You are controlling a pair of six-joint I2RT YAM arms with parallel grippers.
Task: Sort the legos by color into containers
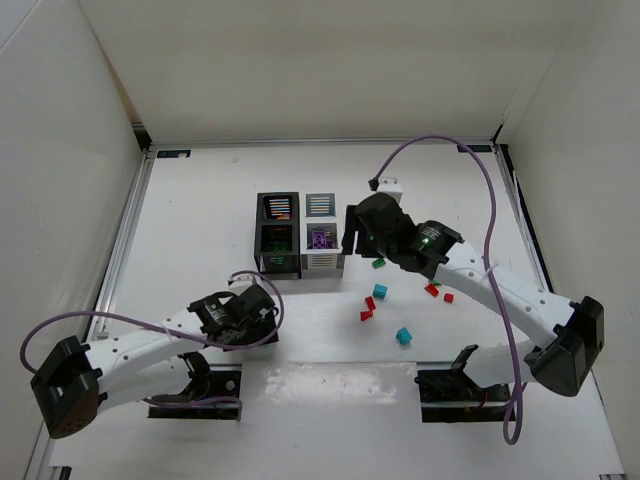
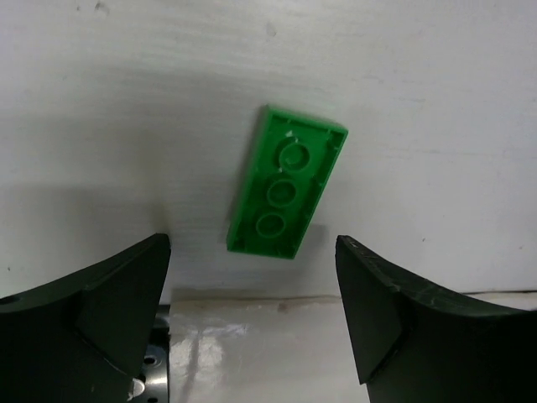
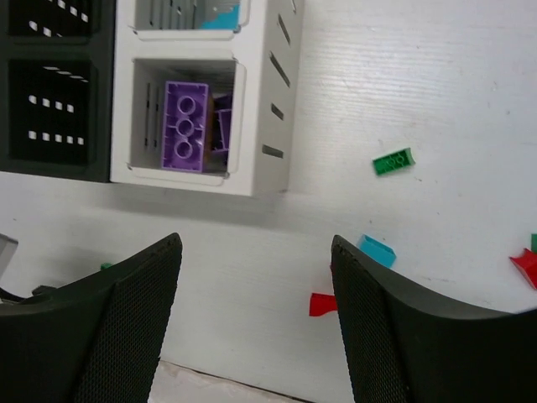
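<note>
Just beyond the spread left pincer (image 2: pixel 252 262) lies a green lego (image 2: pixel 287 180).

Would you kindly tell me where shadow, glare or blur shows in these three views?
Left wrist: the green brick is sharp, glare on the glossy strip. Right wrist: the purple brick is crisp inside its shaded white bin. Top external: even light, faint sheen on the near table.

containers (image 1: pixel 298 233): 2x2 block, middle of table (image 1: pixel 200 220) | loose legos (image 1: pixel 380 291): on table, right of and nearer than block | stored brick (image 3: pixel 185 126): in near-right bin | flat brick (image 2: pixel 287 189): on table before block's left bins, under left pincer (image 2: pixel 252 260)
</note>
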